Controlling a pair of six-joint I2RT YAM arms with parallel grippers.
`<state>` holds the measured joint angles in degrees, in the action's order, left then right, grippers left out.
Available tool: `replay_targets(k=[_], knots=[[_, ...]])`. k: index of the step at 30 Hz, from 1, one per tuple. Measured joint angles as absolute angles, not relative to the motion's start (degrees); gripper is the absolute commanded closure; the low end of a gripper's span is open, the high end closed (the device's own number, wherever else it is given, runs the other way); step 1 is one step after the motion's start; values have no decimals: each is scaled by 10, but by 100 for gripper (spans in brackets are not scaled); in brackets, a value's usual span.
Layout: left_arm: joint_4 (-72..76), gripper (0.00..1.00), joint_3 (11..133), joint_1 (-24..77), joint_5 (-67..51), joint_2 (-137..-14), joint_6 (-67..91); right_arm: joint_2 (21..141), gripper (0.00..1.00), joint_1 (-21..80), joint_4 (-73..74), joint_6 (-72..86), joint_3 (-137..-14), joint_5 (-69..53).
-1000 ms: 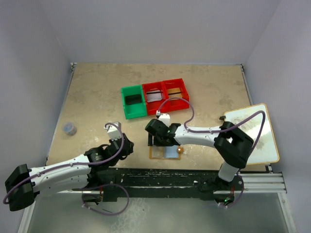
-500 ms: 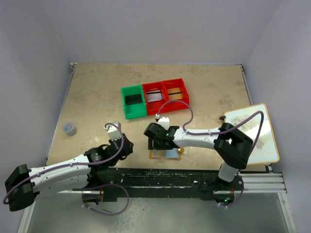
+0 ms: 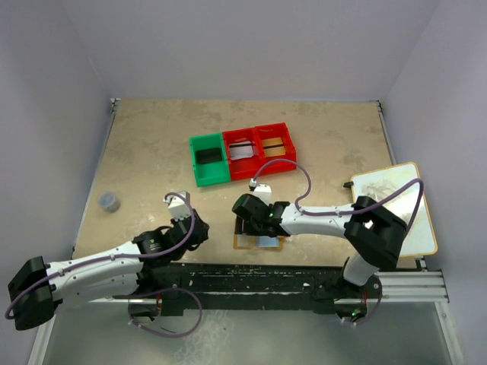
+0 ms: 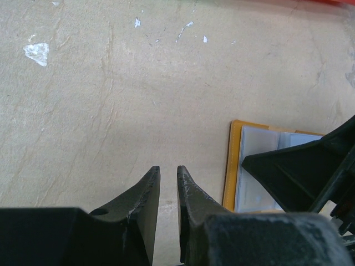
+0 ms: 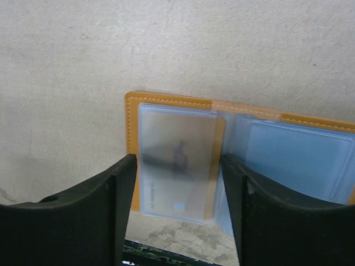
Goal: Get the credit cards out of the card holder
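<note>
- The card holder (image 5: 249, 149) lies opened flat on the desk (image 4: 111, 83), close to its near edge, in front of the arm bases; orange-tan border up, pale blue-grey pockets showing.
- A credit card (image 5: 180, 185) sits inside the frosted clear sleeve on the holder's left half, blurred tan through the plastic.
- The right end effector (image 5: 177, 159) is down over that half, released: its fingers are spread wide, one at the holder's left border and the other at the card's right edge, with the sleeve between them. Whether either finger touches the sleeve cannot be told.
- The left end effector (image 4: 165, 172) hangs low over bare desk just left of the holder, apart from it; almost clenched, a thin slit between the fingers and nothing in it.
- Farther left, a small grey round object (image 3: 109, 201) stands alone.
- At the right edge lies a large white tan-edged board (image 3: 422, 220).
- Farthest back, three bins stand in a row, touching: green bin (image 3: 205, 139), its inside dark; middle red bin (image 3: 240, 134) with a pale card (image 3: 242, 151); right red bin (image 3: 274, 128) with a tan card (image 3: 276, 143).
</note>
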<state>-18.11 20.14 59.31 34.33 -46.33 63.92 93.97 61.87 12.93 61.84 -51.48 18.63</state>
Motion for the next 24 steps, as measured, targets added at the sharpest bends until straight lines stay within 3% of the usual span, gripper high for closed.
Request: replay_targets(k=[3, 12, 24], knots=[[-181, 83, 201, 593, 343, -467, 639, 944, 24, 619, 128, 623, -523, 185], [-179, 83, 201, 593, 343, -478, 639, 979, 37, 623, 182, 618, -568, 205], [-177, 82, 201, 593, 342, -474, 639, 947, 38, 621, 136, 607, -525, 187]])
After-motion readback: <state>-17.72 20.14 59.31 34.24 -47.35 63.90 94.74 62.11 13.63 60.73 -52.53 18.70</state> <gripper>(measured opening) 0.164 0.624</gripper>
